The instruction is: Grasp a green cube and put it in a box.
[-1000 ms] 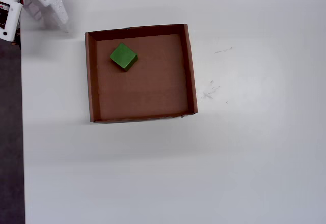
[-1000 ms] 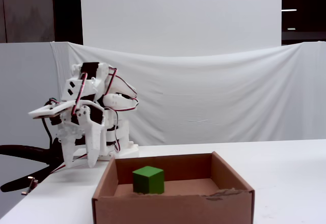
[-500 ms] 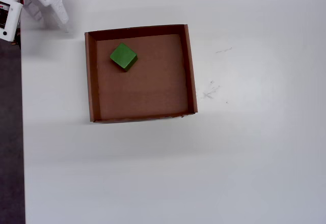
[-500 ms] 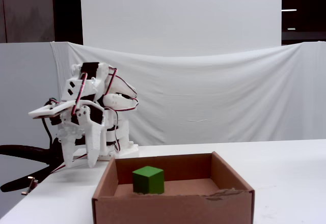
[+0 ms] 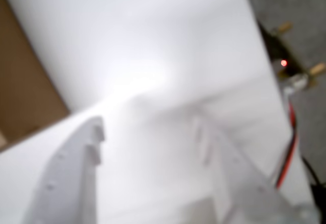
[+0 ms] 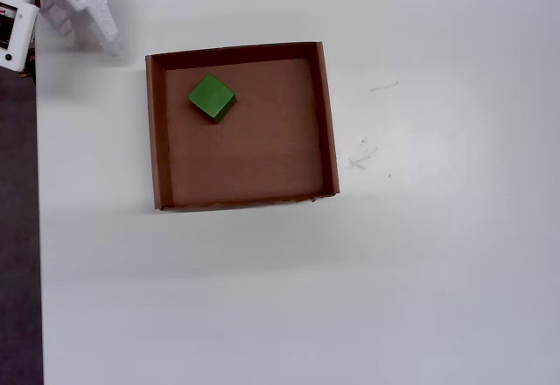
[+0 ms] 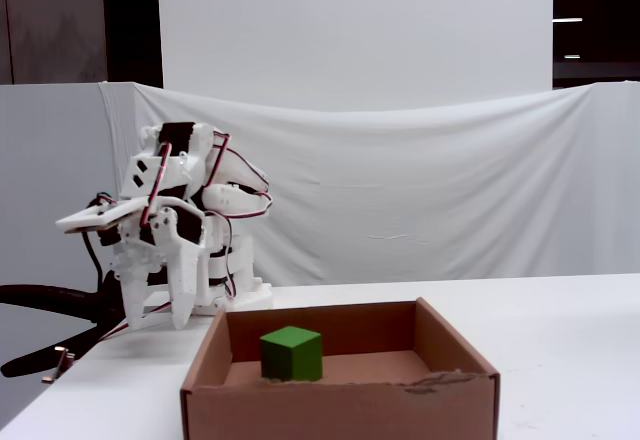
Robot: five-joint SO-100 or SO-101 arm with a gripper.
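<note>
- Wrist view: I see the gripper [image 5: 147,137] pointing down at bare white table [image 5: 153,40], its two white fingers [image 5: 84,158] standing apart with nothing between them. A corner of the box [image 5: 23,86] shows at the left edge. The picture is soft and the cube is not in it. At the right edge sits a small board with a red light [image 5: 283,62] and a red wire [image 5: 290,147].
- Overhead view: The green cube [image 6: 212,97] lies on the floor of the box [image 6: 328,122], in the upper-left part as this view shows it, turned cornerwise to the walls and close to the top and left walls without touching either. The gripper [image 6: 98,28] is at the top-left corner of the picture, clear of the box.
- Fixed view: The arm [image 7: 180,230] is folded up near its base, behind and to the left of the box [image 7: 340,400]. The cube [image 7: 291,353] rests flat inside, upright, nothing on it.
- Judgement: I take the placing as done; the cube is in the box and the jaws are empty. The step in hand looks like parking the arm.
- How I would do it well: keep the fingers above the wall height, stay away from the box so it is not nudged, and settle the arm slowly so the wires do not snag.
</note>
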